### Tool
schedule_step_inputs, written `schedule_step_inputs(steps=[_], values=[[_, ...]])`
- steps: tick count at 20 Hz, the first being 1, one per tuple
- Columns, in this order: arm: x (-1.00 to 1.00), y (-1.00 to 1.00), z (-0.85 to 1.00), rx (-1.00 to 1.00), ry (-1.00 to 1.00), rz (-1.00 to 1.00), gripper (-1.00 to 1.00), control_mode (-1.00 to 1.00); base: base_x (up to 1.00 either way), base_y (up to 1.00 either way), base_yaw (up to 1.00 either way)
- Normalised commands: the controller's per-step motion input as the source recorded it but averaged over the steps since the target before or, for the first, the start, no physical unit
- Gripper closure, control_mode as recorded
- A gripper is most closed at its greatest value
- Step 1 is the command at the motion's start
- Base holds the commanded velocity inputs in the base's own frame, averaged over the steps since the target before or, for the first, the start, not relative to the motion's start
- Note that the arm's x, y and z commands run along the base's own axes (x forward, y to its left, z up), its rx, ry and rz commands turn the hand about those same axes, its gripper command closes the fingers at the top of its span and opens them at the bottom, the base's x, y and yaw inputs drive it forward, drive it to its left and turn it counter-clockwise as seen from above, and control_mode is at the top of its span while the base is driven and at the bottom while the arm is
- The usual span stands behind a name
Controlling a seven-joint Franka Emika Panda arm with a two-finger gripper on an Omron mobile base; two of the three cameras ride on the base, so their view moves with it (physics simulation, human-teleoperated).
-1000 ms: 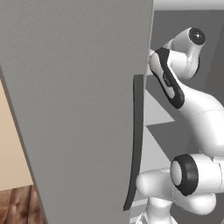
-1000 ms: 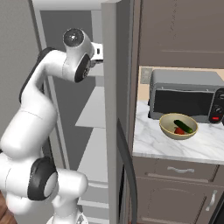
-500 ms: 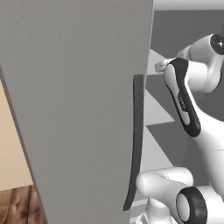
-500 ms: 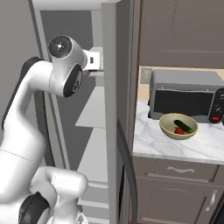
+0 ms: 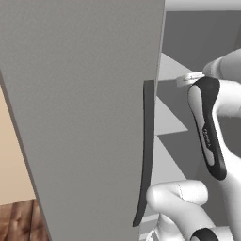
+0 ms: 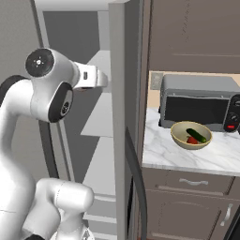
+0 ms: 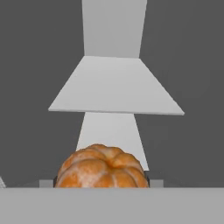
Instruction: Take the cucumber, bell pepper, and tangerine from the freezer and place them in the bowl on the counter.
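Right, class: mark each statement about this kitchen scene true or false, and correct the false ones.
1. The tangerine sits between the end effector fingertips. True.
2. The bowl on the counter is empty. False: it holds the cucumber and the bell pepper.
3. The bowl stands in front of the microwave. True.
4. The freezer door is shut. False: it stands open, with pale shelves showing inside.

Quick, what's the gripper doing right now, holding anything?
Gripper: closed on the lumpy, round orange-tan tangerine, inside the grey freezer.
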Motion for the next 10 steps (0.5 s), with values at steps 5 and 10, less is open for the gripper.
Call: schedule_step_inputs(steps=[5, 10], values=[[-0.60, 0.01, 0.08, 0.00, 0.00, -0.01, 1.00, -1.00, 0.00, 0.00, 0.00], [-0.56, 0.20, 0.03, 0.00, 0.00, 0.00, 1.00, -1.00, 0.00, 0.00, 0.00]])
